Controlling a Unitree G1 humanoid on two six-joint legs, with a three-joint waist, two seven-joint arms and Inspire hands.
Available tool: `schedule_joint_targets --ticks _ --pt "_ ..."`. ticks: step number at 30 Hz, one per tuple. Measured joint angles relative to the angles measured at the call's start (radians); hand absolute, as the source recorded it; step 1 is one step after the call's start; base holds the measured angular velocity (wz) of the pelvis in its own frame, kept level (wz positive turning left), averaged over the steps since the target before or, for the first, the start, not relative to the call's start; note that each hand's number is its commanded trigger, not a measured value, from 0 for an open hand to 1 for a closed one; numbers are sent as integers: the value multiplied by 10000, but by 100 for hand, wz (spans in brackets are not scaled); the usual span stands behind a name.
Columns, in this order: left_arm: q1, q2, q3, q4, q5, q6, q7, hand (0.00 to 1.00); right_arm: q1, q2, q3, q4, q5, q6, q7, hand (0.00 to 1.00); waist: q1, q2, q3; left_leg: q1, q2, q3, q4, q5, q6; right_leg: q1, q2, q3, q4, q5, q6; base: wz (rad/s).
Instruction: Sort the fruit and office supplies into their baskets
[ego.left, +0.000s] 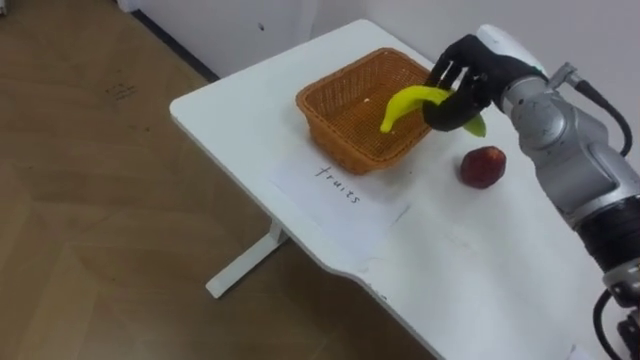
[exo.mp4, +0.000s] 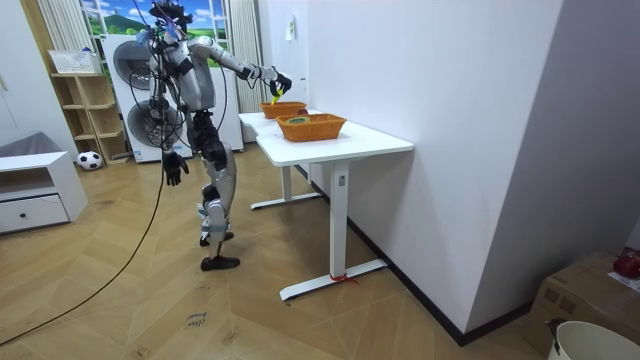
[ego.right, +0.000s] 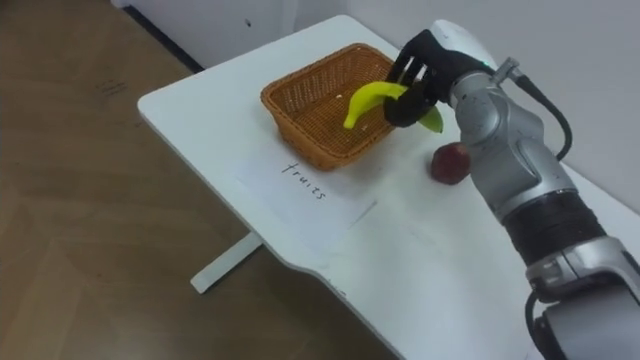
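Basket (ego.left: 345, 140) of orange wicker sits near a far corner of the white bench (ego.left: 450, 250). Right hand (ego.left: 465, 85), curled round the banana (ego.left: 410, 103), holds it over the basket's right rim. Left hand (exo.mp4: 175, 167) hangs low, and it is open. Red fruit (ego.left: 483, 166) lies just beside the basket.

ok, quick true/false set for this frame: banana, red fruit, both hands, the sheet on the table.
1. The right hand grips the banana above the basket. True.
2. The red fruit lies in the basket. False: it sits on the table, beside the basket.
3. The left hand rests on the table. False: it hangs by the robot's side, off the table.
4. A handwritten sheet lies in front of the basket. True.
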Motion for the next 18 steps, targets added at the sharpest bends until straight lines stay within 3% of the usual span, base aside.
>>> schedule_joint_targets --ticks 7,12,18 --pt "83 -2 -1 3 -22 4 25 0 -76 1 42 501 121 -58 -155 100 490 -89 22 -77 -76 -141 77 -10 22 21 -54 -242 10 -11 18 6" --pt "211 55 -1 -2 -83 -1 80 0 -477 -2 294 849 168 -87 -309 100 516 -302 61 -375 -99 -219 192 -19 25 -137 -38 -253 -2 -20 32 6" --pt "214 253 -25 -10 -82 -63 100 0 -628 2 786 1029 225 -268 -572 100 708 -284 81 -447 -115 -228 235 -21 28 -224 -42 -256 -10 -19 32 0"
